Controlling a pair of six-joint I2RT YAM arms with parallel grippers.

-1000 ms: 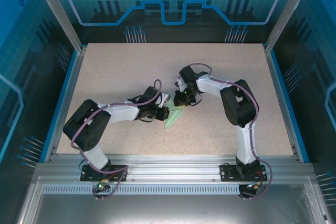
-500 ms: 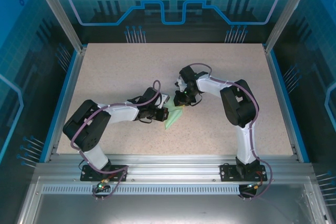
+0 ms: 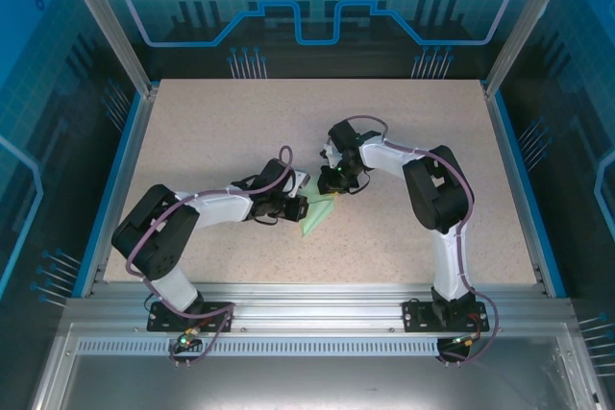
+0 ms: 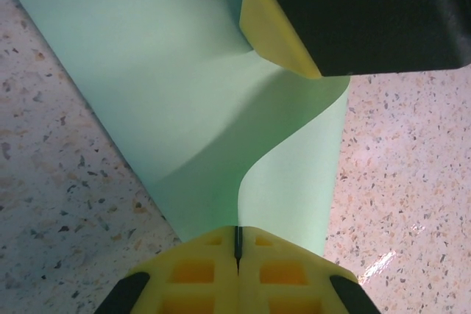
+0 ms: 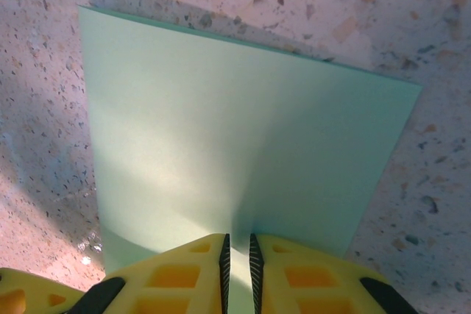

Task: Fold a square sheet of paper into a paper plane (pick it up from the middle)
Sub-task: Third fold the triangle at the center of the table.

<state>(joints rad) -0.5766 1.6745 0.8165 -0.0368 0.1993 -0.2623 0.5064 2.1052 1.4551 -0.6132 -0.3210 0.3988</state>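
Little has shifted in the last second: the left arm's elbow has sagged slightly toward the near edge, and the paper (image 3: 317,214) sits where it was, near the middle of the worktop (image 3: 211,141) between the two wrists.

From overhead I see it as a slim, pointed mint-green wedge. The left fingers (image 3: 294,205) meet it from the left and the right fingers (image 3: 332,189) from above its far tip.

On the left wrist view the paper (image 4: 184,93) is matte and unmarked. One edge curls up off the surface in a smooth S-bend and runs into the seam of the left fingers (image 4: 244,246), which are fully closed on it. The right arm's yellow pad (image 4: 276,27) presses the sheet's far end.

On the right wrist view the paper (image 5: 235,130) lies flat, straight-edged and sharp-cornered. The right fingers (image 5: 259,255) are slightly open, with a thin strip of green visible in the slit between the ribbed yellow pads. The worktop is pale speckled stone-look, slightly glossy.
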